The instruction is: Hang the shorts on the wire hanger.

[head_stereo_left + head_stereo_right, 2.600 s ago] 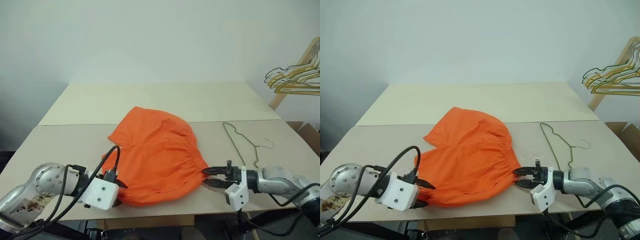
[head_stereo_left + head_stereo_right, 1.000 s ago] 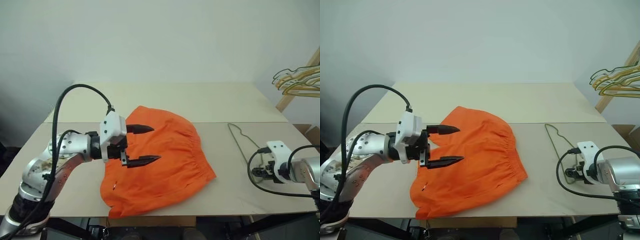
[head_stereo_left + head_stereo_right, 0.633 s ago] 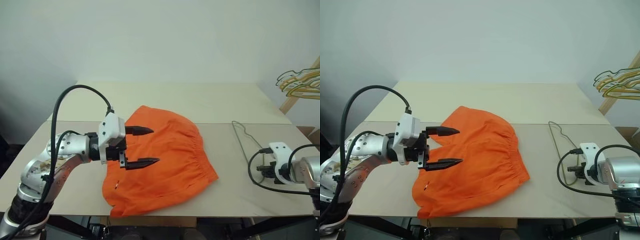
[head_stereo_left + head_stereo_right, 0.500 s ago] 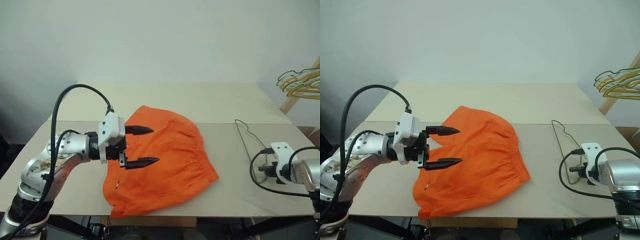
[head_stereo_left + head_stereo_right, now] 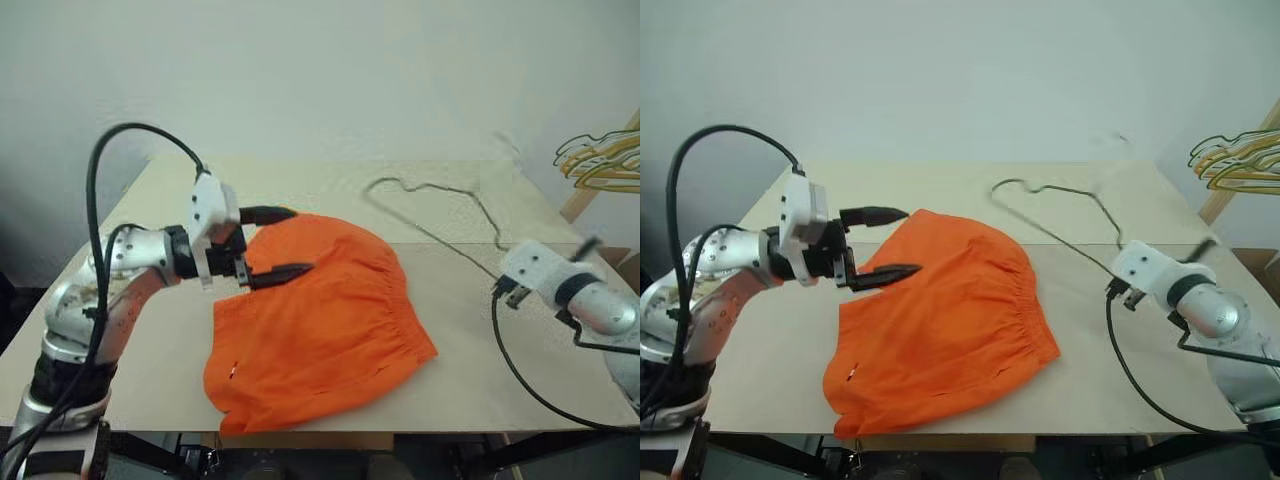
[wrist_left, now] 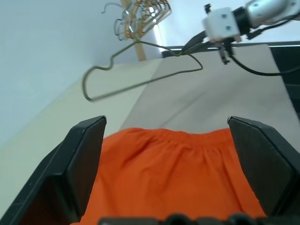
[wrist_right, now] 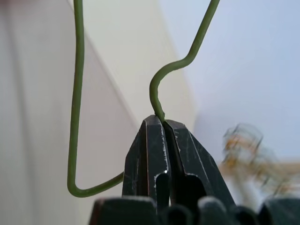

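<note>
My right gripper [image 7: 161,123] is clamped tight on the wire hanger [image 5: 1060,215], the two black fingers [image 7: 185,150] pressed together around the wire just where it curls into a small bend. From that pinch the thin olive-green wire runs away from me in two strands, and in the head views the hanger is lifted clear of the table [image 5: 1090,330], stretching from my right gripper toward the middle of the scene, above and beyond the far edge of the shorts [image 5: 940,320]. The shorts lie flat on the table, bright orange, gathered waistband turned toward my right side, well apart from my right fingers. My left gripper [image 5: 880,243] hangs over the shorts' far left corner with its fingers spread wide and nothing between them; the orange cloth sits just below and ahead of the fingertips [image 6: 84,154], framed in the gap in the left wrist view, but I cannot tell whether the lower finger brushes the fabric. A bunch of yellow and green hangers [image 5: 600,160] hangs off at the far right.
</note>
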Controlling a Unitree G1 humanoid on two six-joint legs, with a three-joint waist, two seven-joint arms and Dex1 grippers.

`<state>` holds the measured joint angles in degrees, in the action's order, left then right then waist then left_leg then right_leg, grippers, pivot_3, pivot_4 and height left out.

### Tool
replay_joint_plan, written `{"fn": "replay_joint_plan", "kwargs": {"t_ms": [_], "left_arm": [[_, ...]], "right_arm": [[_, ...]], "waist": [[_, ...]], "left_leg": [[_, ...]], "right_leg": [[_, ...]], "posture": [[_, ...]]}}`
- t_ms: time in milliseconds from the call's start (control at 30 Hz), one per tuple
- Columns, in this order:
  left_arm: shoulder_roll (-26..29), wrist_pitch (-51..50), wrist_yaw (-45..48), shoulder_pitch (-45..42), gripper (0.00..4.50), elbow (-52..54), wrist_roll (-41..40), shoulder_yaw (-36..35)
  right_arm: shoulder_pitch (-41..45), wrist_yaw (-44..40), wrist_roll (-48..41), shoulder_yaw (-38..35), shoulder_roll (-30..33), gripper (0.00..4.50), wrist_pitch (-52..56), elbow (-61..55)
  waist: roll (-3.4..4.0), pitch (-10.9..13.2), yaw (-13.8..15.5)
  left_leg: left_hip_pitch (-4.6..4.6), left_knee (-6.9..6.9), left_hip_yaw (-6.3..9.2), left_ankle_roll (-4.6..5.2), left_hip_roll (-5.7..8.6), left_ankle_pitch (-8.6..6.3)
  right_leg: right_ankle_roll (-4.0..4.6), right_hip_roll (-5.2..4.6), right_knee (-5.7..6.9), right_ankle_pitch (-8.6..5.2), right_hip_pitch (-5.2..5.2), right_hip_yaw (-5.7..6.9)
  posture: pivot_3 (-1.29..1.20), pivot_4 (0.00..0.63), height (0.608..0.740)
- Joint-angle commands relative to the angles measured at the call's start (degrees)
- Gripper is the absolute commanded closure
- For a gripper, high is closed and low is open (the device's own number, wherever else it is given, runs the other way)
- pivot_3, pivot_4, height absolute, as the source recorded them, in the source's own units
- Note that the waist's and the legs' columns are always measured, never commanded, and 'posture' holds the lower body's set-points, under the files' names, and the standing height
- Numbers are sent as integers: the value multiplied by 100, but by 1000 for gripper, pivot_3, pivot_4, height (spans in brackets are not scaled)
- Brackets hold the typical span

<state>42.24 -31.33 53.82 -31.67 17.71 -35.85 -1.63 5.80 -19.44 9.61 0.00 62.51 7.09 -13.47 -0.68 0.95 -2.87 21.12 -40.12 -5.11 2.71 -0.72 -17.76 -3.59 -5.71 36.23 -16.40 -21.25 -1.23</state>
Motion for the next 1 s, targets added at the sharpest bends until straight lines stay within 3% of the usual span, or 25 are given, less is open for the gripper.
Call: {"fn": "replay_joint_plan", "kwargs": {"t_ms": [33,133,267,533,667,767,1000], "left_arm": [[-4,89,111,-608,0,-563,150,-58],[98,-60,391,-1067,0,-1055,448,329],[274,-89,1011,-1296,0,-1278,985,1100],[-231,-805,1048,-1769,0,-1710,1400,1840],[-183,-1016,1419,-1774,0,-1681,1502,2099],[-140,-951,1546,-1676,576,-1606,1604,2182],[-164,-957,1565,-1546,2897,-1515,1719,2132]], "right_arm": [[402,539,1137,204,348,4486,-2214,572],[1076,876,1773,452,333,4486,-3262,1170],[1718,930,2076,624,66,4486,-3856,1596],[2154,817,2361,613,-302,4486,-4172,1681],[2225,797,2434,534,-378,4486,-4107,1622],[2307,798,2479,483,-429,4500,-4027,1600],[2300,764,2508,404,-527,4500,-3859,1471]], "waist": [[-1,1,-23],[-3,3,-71],[-3,3,-140],[-8,7,-162],[-8,7,-210],[-8,7,-274],[-8,7,-299]], "left_leg": [[0,-1,-1,-1,0,0],[3,-12,-7,0,-1,0],[4,-15,-14,-3,-3,2],[6,-28,-18,-1,-9,1],[8,-28,-19,0,-10,0],[8,-29,-21,0,-10,1],[2,-32,-34,1,-11,1]], "right_leg": [[-1,0,0,1,-1,-1],[-2,-1,-1,1,-3,-3],[-3,4,-4,2,-4,-10],[-3,7,8,2,-7,-24],[-3,8,9,2,-11,-31],[-4,8,12,2,-12,-37],[-4,9,48,2,-28,-64]], "posture": [[-117,0,740],[-121,0,740],[-123,0,740],[-133,0,740],[-142,0,740],[-148,0,740],[-149,0,740]]}}
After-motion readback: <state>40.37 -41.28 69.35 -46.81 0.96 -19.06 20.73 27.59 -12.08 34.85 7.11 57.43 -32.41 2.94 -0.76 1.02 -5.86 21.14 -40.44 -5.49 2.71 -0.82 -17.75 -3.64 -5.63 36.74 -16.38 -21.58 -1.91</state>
